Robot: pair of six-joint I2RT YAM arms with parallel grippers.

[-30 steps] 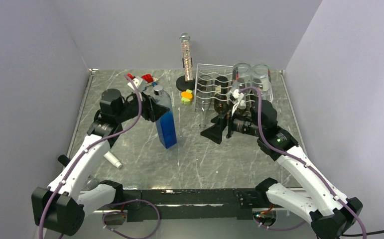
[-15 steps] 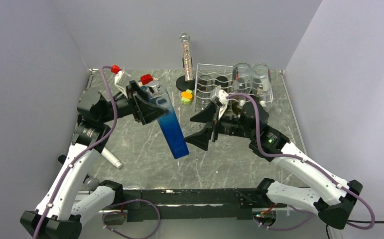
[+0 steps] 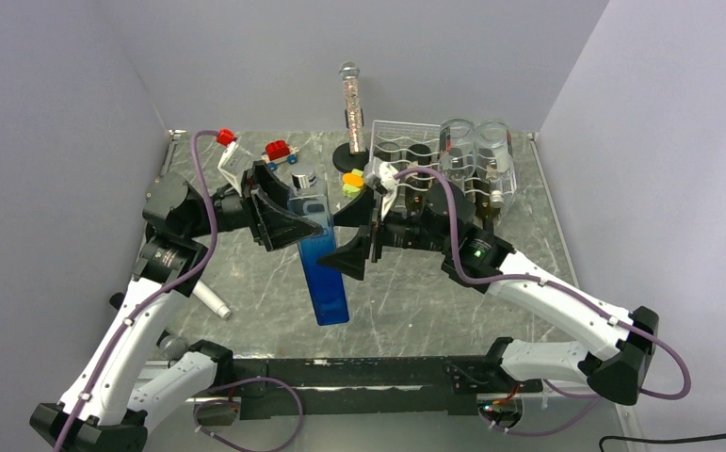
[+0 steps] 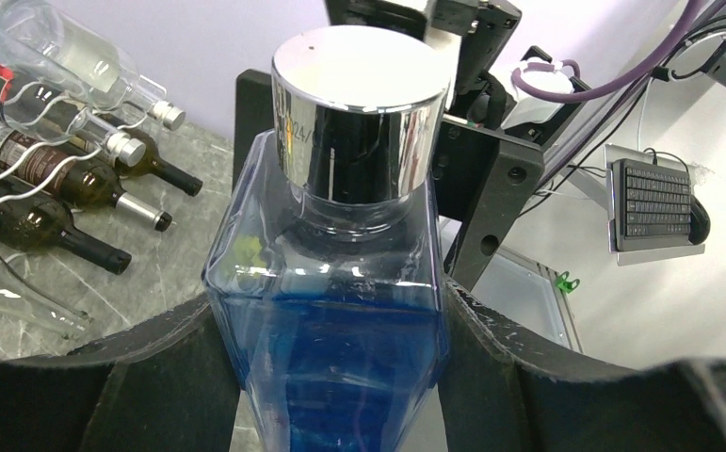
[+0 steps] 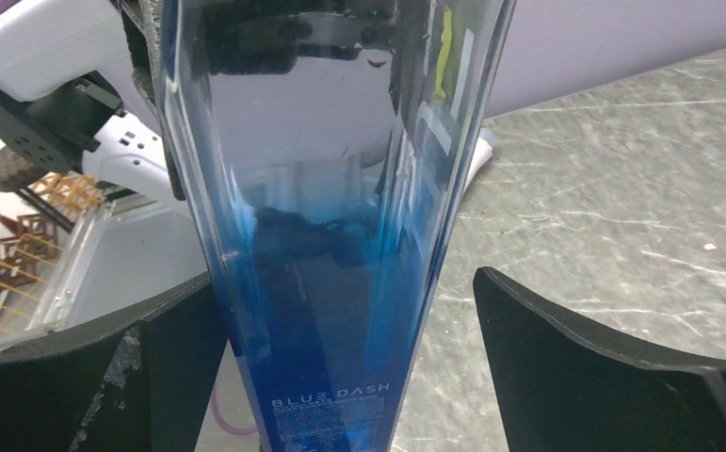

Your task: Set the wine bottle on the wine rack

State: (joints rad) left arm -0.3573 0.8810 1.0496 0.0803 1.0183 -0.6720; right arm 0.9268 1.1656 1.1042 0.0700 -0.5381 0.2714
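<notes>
Two hands are at one bottle. My left gripper [image 3: 295,215] is pinching the wine bottle [image 3: 322,266] at its shoulders, just under the cap. In the left wrist view, the black fingers [image 4: 166,363] press flat against both sloping sides. My right gripper [image 3: 340,240] is spread wide, straddling the lower body. Its right finger [image 5: 585,348] stands clear of the glass. The other finger's edge sits behind the bottle wall, so I cannot tell whether it touches.

The bottle is clear and flat-sided with sharp corners, and it has a round, mirror-bright cap [image 4: 357,113]. Blue liquid fills the lower part and fades to clear higher up. White lettering near one end reads BLUE DASH. It hangs tilted over the middle of the table [image 3: 415,301], a grey slab with pale marble-like veins. Its base is clear of the surface.

The wine rack [image 3: 406,160], made of white wire bent into wavy cradles, stands at the far right. It is apart from my bottle, which is left of it and nearer. Clear bottles [image 3: 472,146] and dark bottles [image 4: 53,231] already lie in it. My right arm covers its near edge. A tall glittery tube [image 3: 348,99] on a black foot stands just left of the rack.
</notes>
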